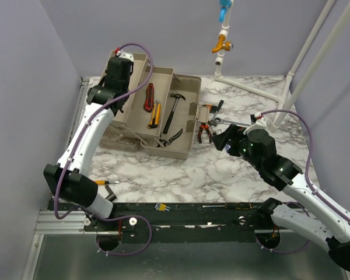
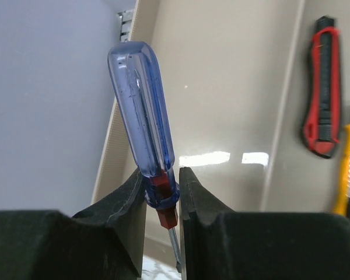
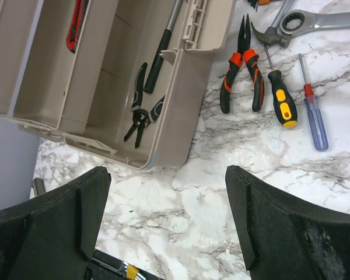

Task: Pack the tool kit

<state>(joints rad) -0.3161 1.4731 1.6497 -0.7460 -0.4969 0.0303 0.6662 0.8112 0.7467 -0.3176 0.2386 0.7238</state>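
1. Any lettering on the tools is too small for us to read.
2. The left arm is stretched up the left side, and its left gripper (image 2: pixel 161 182) is over the far-left tray (image 2: pixel 221 87) of the toolbox (image 1: pixel 182 153).
3. That claw is nearly closed, pinching a blue-handled screwdriver (image 2: pixel 141 111) at its red collar. The handle sticks out beyond the fingertips.
4. The right arm is bent at the elbow. Its right gripper (image 3: pixel 166 175) hangs over the marble table (image 1: pixel 221 175) just right of the toolbox, jaws spread wide with nothing between them.
5. The toolbox sits open at the table's far left. Inside we count a red knife (image 1: pixel 149 97), a yellow-handled tool (image 1: pixel 155 114), a hammer (image 1: pixel 172 111) and dark pliers (image 3: pixel 141 105).
6. Loose on the table beside the box are orange-handled pliers (image 3: pixel 242 76), a black-and-yellow screwdriver (image 3: pixel 282 96), a small blue screwdriver (image 3: pixel 315 116) and a wrench (image 3: pixel 315 20).
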